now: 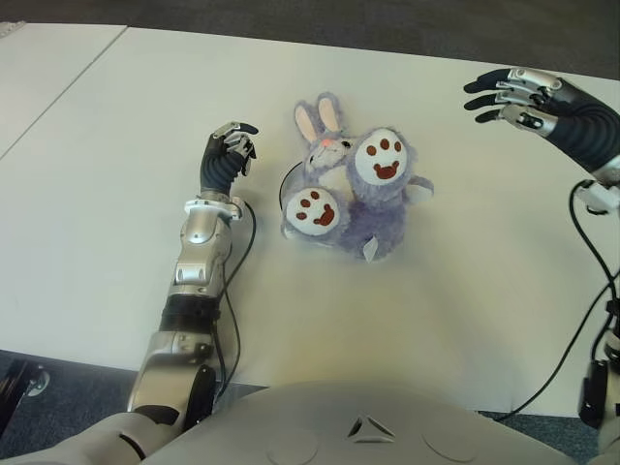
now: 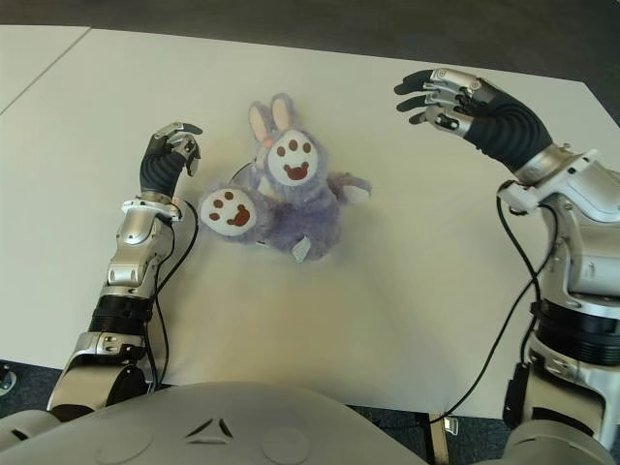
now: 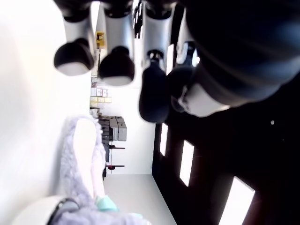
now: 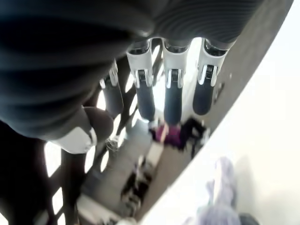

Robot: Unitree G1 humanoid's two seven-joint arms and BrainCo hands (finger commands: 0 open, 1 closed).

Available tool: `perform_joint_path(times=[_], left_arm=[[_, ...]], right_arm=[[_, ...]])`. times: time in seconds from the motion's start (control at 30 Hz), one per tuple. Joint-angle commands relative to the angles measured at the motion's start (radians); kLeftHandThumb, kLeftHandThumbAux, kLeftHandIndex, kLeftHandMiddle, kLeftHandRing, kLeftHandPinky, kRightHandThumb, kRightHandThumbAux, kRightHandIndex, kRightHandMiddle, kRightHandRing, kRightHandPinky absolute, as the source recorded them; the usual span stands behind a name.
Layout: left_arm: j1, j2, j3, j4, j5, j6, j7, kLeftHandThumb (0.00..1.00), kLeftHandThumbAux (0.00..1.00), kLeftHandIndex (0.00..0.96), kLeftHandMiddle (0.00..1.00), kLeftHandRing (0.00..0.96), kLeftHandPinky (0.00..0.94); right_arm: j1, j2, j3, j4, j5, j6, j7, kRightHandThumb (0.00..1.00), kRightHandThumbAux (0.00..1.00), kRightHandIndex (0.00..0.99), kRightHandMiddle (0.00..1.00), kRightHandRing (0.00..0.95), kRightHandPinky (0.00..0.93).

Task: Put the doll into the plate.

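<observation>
A purple plush rabbit doll (image 1: 354,199) with white, paw-printed soles lies at the middle of the white table (image 1: 116,145). A thin dark curved rim (image 1: 284,189) shows at the doll's left side. It looks like the edge of a white plate (image 3: 35,213) that the doll mostly hides. My left hand (image 1: 232,145) hovers just left of the doll, its fingers loosely bent and holding nothing. The doll's ear (image 3: 82,154) shows below that hand in the left wrist view. My right hand (image 1: 509,95) is raised far to the right of the doll, fingers spread and empty.
Black cables run along both forearms, and the left one (image 1: 237,262) trails over the table. The table's far edge (image 1: 387,46) meets dark floor behind the doll. A seam (image 1: 68,87) with another table lies at the left.
</observation>
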Motion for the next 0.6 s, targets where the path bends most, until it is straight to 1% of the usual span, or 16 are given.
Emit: perform_joint_path(times=[0.03, 0.13, 0.27, 0.33, 0.43, 0.6], left_arm=[[0.074, -0.044, -0.009, 0.053, -0.001, 0.019, -0.006, 0.712, 0.703, 0.444, 0.845, 0.852, 0.858], [0.071, -0.043, -0.007, 0.058, -0.005, 0.018, -0.009, 0.713, 0.703, 0.444, 0.845, 0.853, 0.858], [0.069, -0.044, -0.006, 0.062, -0.007, 0.015, -0.01, 0.713, 0.703, 0.444, 0.844, 0.852, 0.857], [0.068, -0.045, -0.005, 0.064, -0.005, 0.013, -0.009, 0.713, 0.703, 0.444, 0.843, 0.852, 0.858], [0.066, -0.046, -0.004, 0.068, -0.001, 0.011, -0.003, 0.713, 0.703, 0.444, 0.843, 0.853, 0.86], [0.061, -0.047, -0.002, 0.075, 0.005, 0.007, 0.006, 0.714, 0.703, 0.444, 0.844, 0.855, 0.861]], right_arm=[[-0.06, 0.229, 0.049, 0.261, -0.123, 0.02, -0.323, 0.708, 0.721, 0.42, 0.417, 0.444, 0.46], [-0.072, 0.253, 0.04, 0.283, -0.131, -0.004, -0.361, 0.708, 0.722, 0.424, 0.433, 0.456, 0.469], [-0.099, 0.296, 0.033, 0.332, -0.153, -0.056, -0.431, 0.707, 0.722, 0.426, 0.46, 0.479, 0.489], [-0.109, 0.311, 0.033, 0.352, -0.163, -0.078, -0.455, 0.707, 0.721, 0.427, 0.487, 0.506, 0.519], [-0.123, 0.337, 0.031, 0.39, -0.178, -0.123, -0.493, 0.707, 0.72, 0.429, 0.512, 0.532, 0.548], [-0.146, 0.364, 0.035, 0.47, -0.203, -0.203, -0.537, 0.707, 0.719, 0.431, 0.542, 0.563, 0.57]])
